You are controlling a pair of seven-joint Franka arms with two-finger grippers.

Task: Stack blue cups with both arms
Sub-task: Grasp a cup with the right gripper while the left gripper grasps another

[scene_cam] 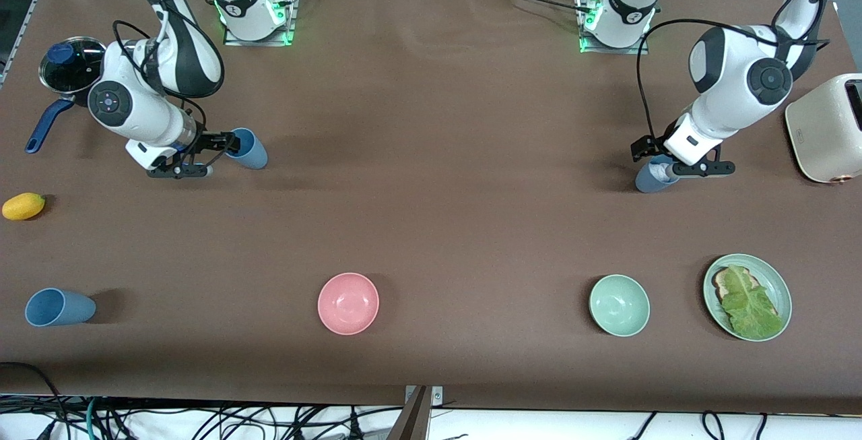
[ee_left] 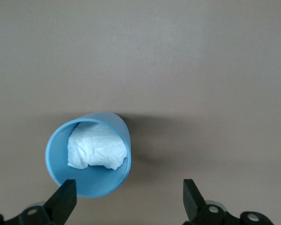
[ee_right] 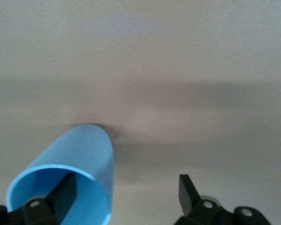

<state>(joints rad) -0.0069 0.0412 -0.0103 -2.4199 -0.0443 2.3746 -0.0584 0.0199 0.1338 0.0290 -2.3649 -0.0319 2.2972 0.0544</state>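
Three blue cups show. One blue cup (scene_cam: 250, 150) (ee_right: 74, 164) sits toward the right arm's end of the table. My right gripper (scene_cam: 209, 155) (ee_right: 126, 185) is open at its rim, with one finger (ee_right: 65, 192) inside the mouth and the other outside. A second blue cup (scene_cam: 648, 182) (ee_left: 91, 161) with a white scrap (ee_left: 95, 150) inside stands toward the left arm's end. My left gripper (scene_cam: 673, 160) (ee_left: 128, 187) hangs open just over it, one finger (ee_left: 65, 199) at its rim. A third blue cup (scene_cam: 57, 306) stands upright near the front edge.
A lidded pot (scene_cam: 71, 63) with a dark blue handle and a yellow fruit (scene_cam: 23, 206) lie at the right arm's end. A pink bowl (scene_cam: 348, 303), a mint bowl (scene_cam: 619, 305) and a green plate (scene_cam: 781, 288) of toast and lettuce line the front. A cream toaster (scene_cam: 828, 127) stands by the left arm.
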